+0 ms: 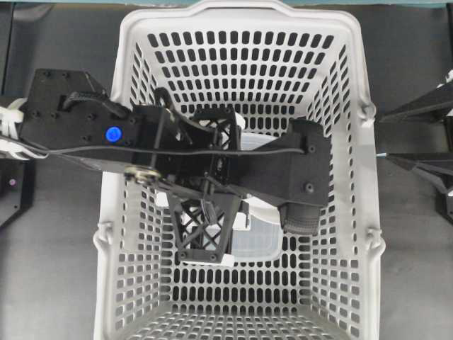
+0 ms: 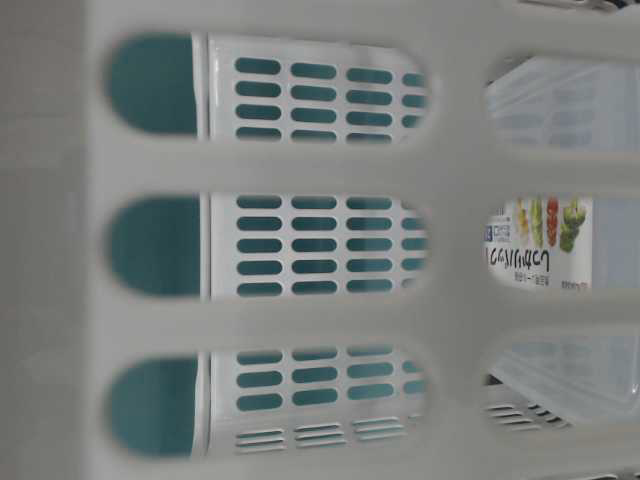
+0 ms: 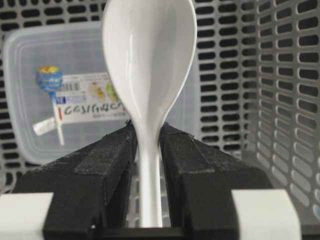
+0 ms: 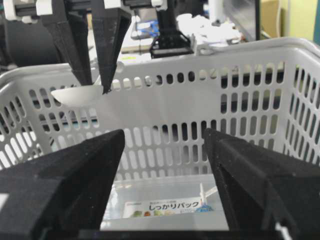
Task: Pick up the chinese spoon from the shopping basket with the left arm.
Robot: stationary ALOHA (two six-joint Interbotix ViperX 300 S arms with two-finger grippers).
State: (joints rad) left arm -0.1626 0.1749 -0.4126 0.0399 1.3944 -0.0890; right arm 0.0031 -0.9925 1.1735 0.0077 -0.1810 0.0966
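Note:
The white chinese spoon (image 3: pixel 150 60) is clamped by its handle between the fingers of my left gripper (image 3: pixel 147 132), with its bowl pointing away from the camera. In the right wrist view the left gripper (image 4: pixel 97 82) hangs pointing down above the rim of the grey shopping basket (image 4: pixel 200 90), and the spoon (image 4: pixel 75 95) sticks out sideways from its tips. In the overhead view the left arm (image 1: pixel 113 133) reaches over the basket (image 1: pixel 354 142) and hides the spoon. My right gripper (image 4: pixel 164 137) is open and empty outside the basket, facing its wall.
A clear rectangular container with a printed label (image 3: pixel 65 95) lies on the basket floor below the spoon; it also shows in the right wrist view (image 4: pixel 160 205) and the table-level view (image 2: pixel 535 245). The right arm (image 1: pixel 425 134) stands beside the basket.

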